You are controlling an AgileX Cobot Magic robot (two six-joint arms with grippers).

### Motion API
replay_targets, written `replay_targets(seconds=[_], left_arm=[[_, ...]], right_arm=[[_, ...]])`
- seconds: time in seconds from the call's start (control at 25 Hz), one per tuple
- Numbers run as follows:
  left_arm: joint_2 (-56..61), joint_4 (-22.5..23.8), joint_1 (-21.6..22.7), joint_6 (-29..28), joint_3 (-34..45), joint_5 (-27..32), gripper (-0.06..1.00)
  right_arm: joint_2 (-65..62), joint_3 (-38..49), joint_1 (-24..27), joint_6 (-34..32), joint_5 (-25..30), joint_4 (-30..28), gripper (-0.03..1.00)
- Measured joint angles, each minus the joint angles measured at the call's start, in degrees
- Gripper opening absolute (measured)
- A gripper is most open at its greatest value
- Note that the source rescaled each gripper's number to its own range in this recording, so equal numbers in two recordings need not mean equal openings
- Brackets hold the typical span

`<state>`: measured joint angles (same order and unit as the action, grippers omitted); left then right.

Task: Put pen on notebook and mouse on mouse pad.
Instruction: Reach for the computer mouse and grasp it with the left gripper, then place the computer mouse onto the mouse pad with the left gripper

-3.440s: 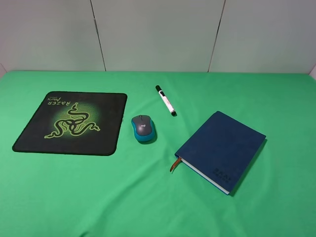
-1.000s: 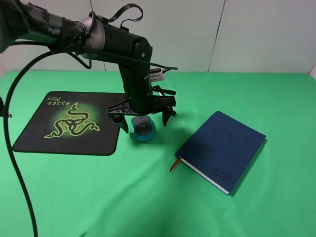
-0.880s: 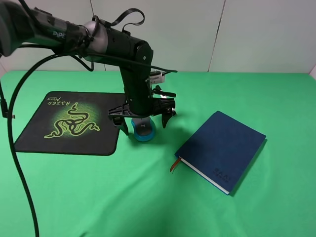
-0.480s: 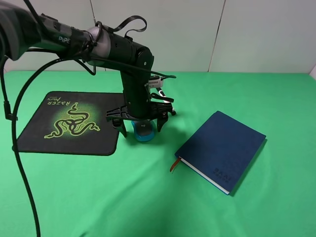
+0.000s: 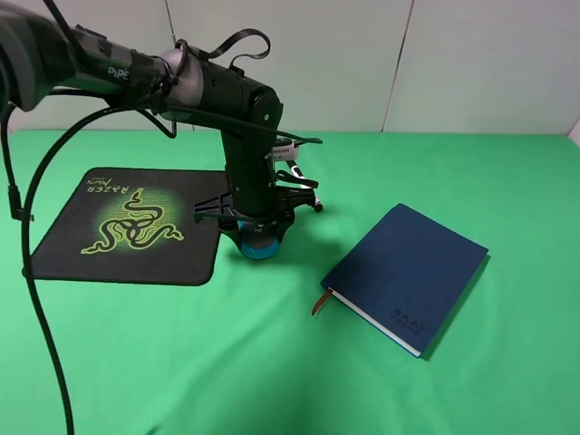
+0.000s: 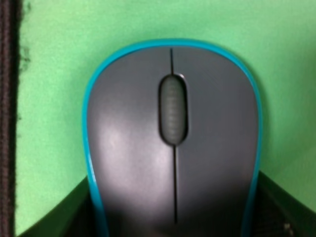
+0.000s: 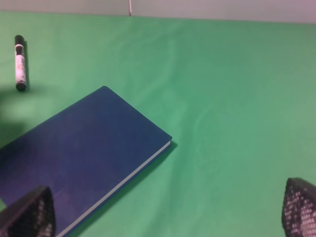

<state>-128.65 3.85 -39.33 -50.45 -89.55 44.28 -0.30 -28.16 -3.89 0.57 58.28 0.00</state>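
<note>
The left hand [image 5: 259, 227] is closed on the small grey-topped, teal-sided computer mouse [image 6: 173, 138], with its fingers [image 6: 69, 219] pressed against both flanks (a grasp, it is judged). The mouse is seen on the green-clothed table [image 5: 272, 362], just beside the square black mouse pad [image 5: 127, 227]. A lift and a short carry onto the pad are called for. The white, black-capped pen [image 7: 19, 62] is largely hidden behind the arm in the high view. The right hand [image 7: 165, 212] is held spread.

Bright even light, soft shadows (the mouse [image 6: 173, 143] close-up is blurred).

The mouse pad [image 5: 186, 258] reads "RAZER" in green; the left arm [image 5: 217, 91] bears "PiPE".
</note>
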Motion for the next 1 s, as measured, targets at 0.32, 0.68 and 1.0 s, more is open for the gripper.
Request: replay_targets(seconds=[0.32,0.68,1.0], left_arm=[[1.4,0.1,0.0,0.1,-1.5,1.3,0.00],[9.9,5.7,0.0,1.3,-1.7,6.6,0.00],[15.5,12.6,1.7,1.3,2.9,9.1,0.00]], right_arm=[[0.0,0.0,0.0,0.0,0.0,0.0,1.00],[0.0,0.0,0.0,0.0,0.0,0.0,1.00],[0.0,0.0,0.0,0.0,0.0,0.0,1.00]])
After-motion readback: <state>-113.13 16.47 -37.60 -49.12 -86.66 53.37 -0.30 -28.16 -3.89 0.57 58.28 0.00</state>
